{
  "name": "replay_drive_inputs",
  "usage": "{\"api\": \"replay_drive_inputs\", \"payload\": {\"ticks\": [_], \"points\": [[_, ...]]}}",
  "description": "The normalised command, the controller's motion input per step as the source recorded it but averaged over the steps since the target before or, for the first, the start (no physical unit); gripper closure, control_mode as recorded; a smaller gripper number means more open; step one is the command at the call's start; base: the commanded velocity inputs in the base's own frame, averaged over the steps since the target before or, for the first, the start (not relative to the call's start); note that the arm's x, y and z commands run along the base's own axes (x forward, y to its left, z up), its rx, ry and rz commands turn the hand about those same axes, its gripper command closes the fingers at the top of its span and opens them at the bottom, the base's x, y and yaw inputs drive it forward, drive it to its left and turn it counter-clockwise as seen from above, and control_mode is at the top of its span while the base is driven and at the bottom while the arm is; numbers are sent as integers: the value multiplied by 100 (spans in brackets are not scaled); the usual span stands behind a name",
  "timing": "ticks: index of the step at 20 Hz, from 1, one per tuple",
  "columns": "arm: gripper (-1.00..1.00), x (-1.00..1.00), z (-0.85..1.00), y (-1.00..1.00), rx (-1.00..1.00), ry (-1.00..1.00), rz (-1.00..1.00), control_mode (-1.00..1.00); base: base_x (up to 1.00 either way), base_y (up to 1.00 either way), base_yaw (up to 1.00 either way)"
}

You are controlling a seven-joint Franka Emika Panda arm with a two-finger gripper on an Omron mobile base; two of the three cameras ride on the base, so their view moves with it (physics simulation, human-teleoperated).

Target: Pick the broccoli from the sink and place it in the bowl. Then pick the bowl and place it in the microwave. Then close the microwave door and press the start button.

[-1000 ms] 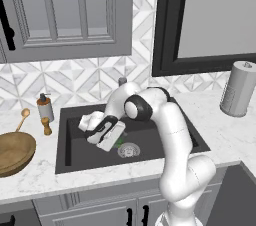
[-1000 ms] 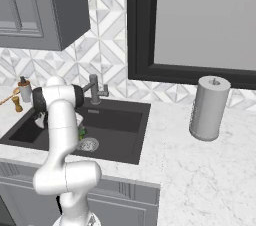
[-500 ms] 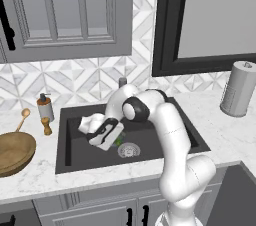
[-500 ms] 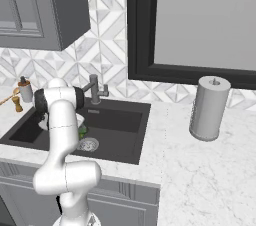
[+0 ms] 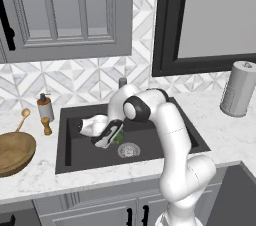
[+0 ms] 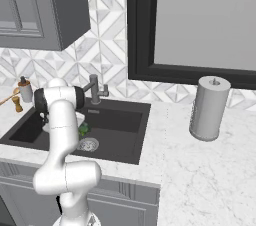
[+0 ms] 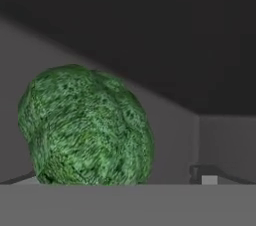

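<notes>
The broccoli (image 5: 119,139) is a small green floret lying on the floor of the dark sink (image 5: 165,137), just beside the round drain (image 5: 129,150). My gripper (image 5: 112,136) is down inside the basin, right against the floret, and stands open with nothing held. In the hand view the broccoli (image 7: 85,125) looms very close, left of centre. From the right base view the broccoli (image 6: 84,129) peeks out beside my forearm. The wooden bowl (image 5: 12,152) rests on the counter left of the sink. I cannot tell whether the black-framed grey panel (image 5: 210,20) on the wall is the microwave.
A soap bottle (image 5: 45,107), a small wooden pepper mill (image 5: 46,125) and a wooden spoon (image 5: 22,118) stand between bowl and sink. The faucet (image 6: 95,90) rises behind the basin. A paper towel roll (image 5: 237,90) stands on the right counter. Grey cabinets (image 5: 65,10) hang above.
My arm has dipped a little lower into the sink, bringing the hand closer to the broccoli. The jaws stayed open. The broccoli has shifted a little toward the back of the sink.
</notes>
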Motion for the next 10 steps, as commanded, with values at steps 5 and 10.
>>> {"api": "replay_drive_inputs", "payload": {"ticks": [5, 10], "points": [[100, 38, -29, 3, 0, -2, 11, -100, 0, 0, 0], [100, -12, 2, 4, 1, 0, 4, -100, 0, 0, 0]]}}
